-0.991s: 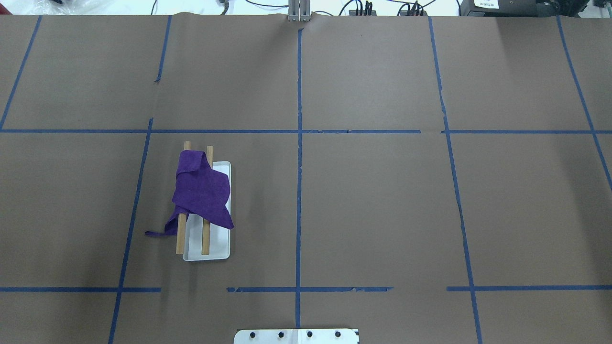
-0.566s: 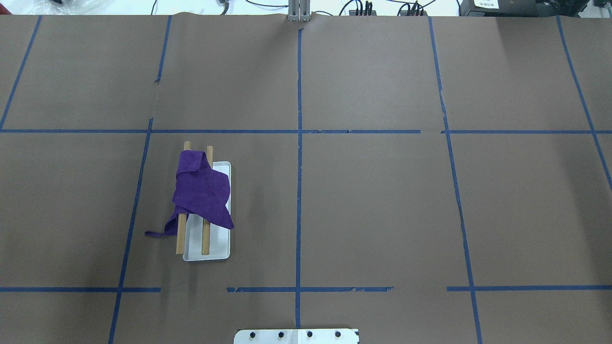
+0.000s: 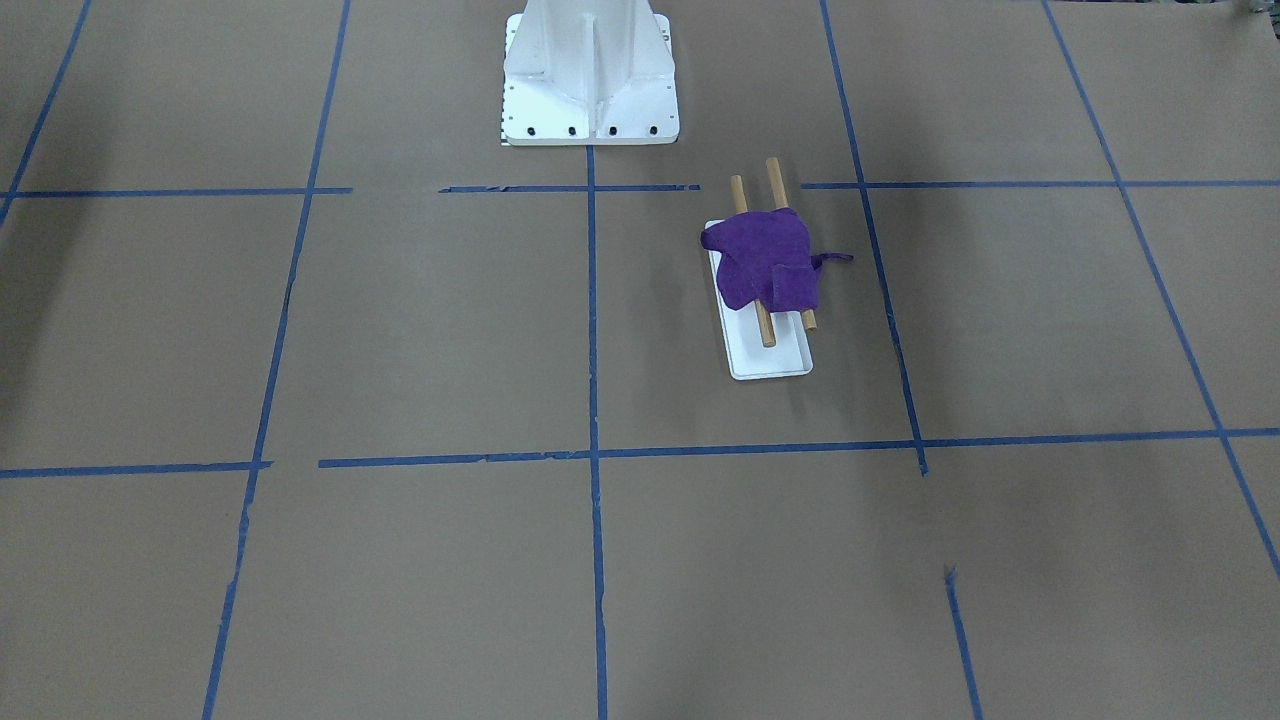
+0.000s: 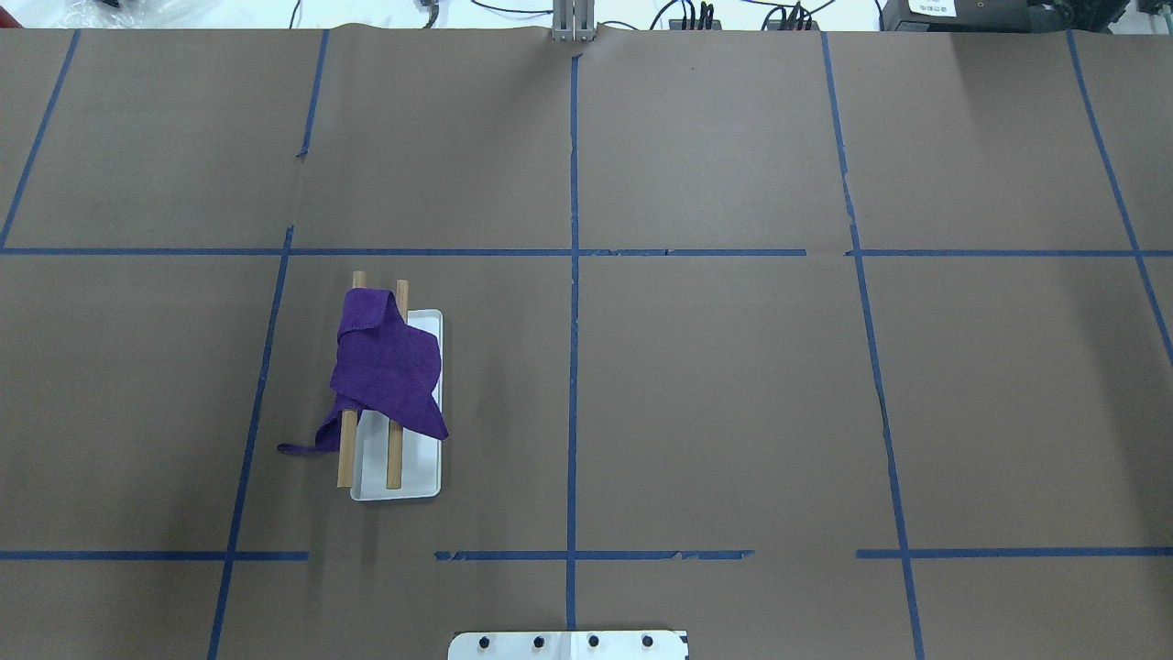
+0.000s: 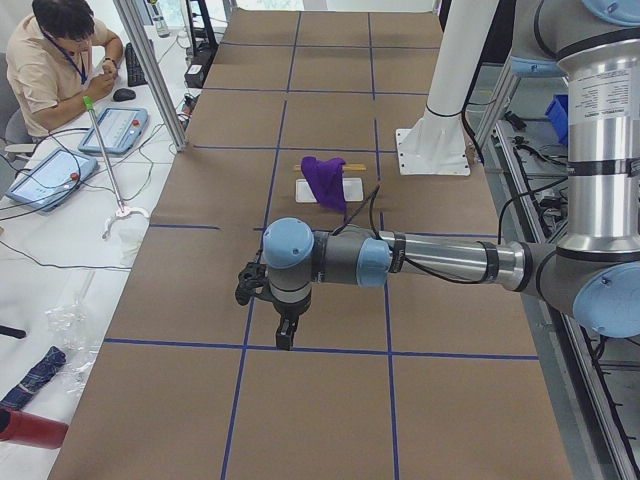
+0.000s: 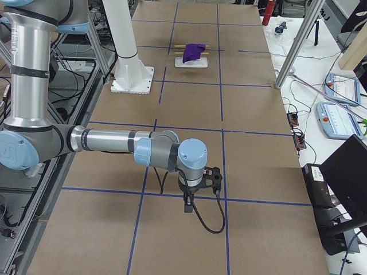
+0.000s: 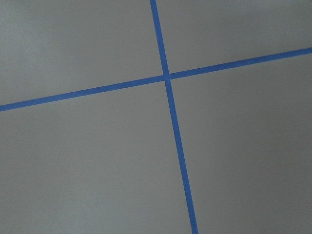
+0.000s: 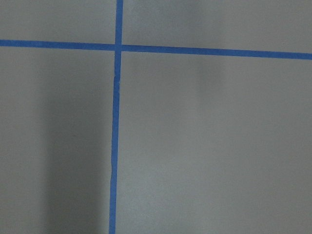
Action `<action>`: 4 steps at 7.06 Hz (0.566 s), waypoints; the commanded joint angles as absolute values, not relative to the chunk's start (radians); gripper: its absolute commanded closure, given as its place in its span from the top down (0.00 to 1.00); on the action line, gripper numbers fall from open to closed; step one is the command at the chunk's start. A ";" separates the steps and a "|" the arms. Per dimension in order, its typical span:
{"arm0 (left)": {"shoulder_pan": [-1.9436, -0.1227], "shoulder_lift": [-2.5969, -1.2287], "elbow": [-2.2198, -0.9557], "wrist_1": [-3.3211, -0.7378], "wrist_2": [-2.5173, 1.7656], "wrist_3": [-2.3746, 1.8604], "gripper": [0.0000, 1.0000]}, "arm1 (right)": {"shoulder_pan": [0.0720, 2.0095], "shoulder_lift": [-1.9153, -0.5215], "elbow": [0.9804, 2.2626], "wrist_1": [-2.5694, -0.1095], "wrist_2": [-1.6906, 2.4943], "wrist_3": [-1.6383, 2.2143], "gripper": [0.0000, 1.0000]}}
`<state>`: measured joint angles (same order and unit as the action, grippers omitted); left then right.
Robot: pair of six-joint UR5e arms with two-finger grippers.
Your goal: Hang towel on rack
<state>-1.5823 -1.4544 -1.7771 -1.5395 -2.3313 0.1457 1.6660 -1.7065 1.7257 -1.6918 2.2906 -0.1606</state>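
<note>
A purple towel (image 4: 385, 371) lies draped over the rack's two wooden dowels (image 4: 395, 458) above the small white tray base (image 4: 412, 486), with one corner trailing onto the table. It also shows in the front view (image 3: 765, 258) and both side views (image 5: 323, 180) (image 6: 193, 52). My left gripper (image 5: 283, 335) hangs over the table end nearer the rack, seen only in the left side view. My right gripper (image 6: 188, 203) hangs over the opposite table end, seen only in the right side view. I cannot tell whether either is open or shut. Both wrist views show only brown paper and blue tape.
The large white bolted pedestal (image 3: 590, 70) stands at the robot's side of the table. Blue tape lines grid the brown paper. A seated operator (image 5: 60, 60) and tablets are beyond the table's far edge; a metal pole (image 6: 292, 51) stands off the far edge.
</note>
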 commanded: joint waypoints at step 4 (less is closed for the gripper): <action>-1.582 -1.447 -1.778 -1.540 -2.333 0.144 1.00 | 1.652 -1.707 1.726 -1.692 2.292 -0.160 1.00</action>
<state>-1.5816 -1.4466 -1.7782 -1.5401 -2.3320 0.1443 1.6560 -1.7073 1.7257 -1.6920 2.2917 -0.1596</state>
